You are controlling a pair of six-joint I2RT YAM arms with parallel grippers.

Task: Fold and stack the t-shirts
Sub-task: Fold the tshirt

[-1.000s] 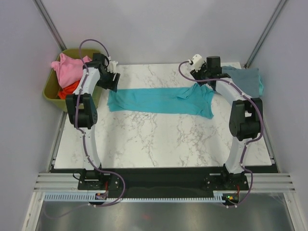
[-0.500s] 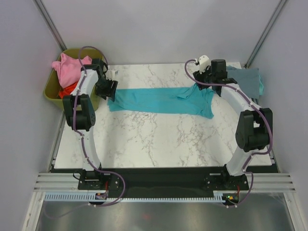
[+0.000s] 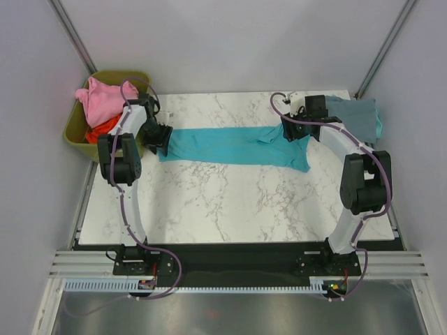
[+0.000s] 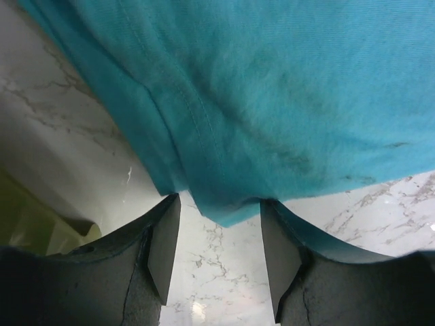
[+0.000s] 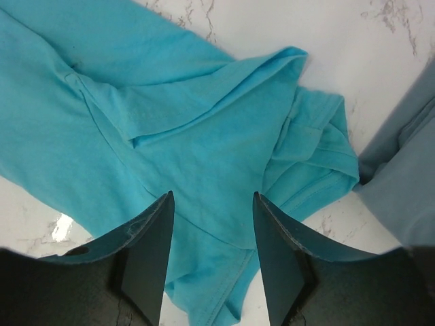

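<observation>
The bright teal t-shirt [image 3: 230, 145] lies as a long folded strip across the far part of the marble table. My left gripper [image 3: 159, 137] is open, low over its left end; a teal corner [image 4: 231, 210] hangs between the fingertips. My right gripper [image 3: 292, 130] is open over the bunched sleeve end [image 5: 224, 156], jaws straddling the cloth. The grey-blue t-shirt [image 3: 357, 116] lies at the far right and shows in the right wrist view [image 5: 408, 183]. The pink t-shirt [image 3: 100, 100] and orange-red t-shirt [image 3: 100, 130] sit in the bin.
The olive-green bin [image 3: 78, 136] stands off the table's far left corner, close behind my left arm; its wall shows in the left wrist view [image 4: 34, 217]. The table's near half is bare marble [image 3: 237, 202]. Grey walls stand on both sides.
Both grippers have come down towards the teal shirt's ends: the left moved nearer onto the left end, the right moved nearer onto the sleeve end.
</observation>
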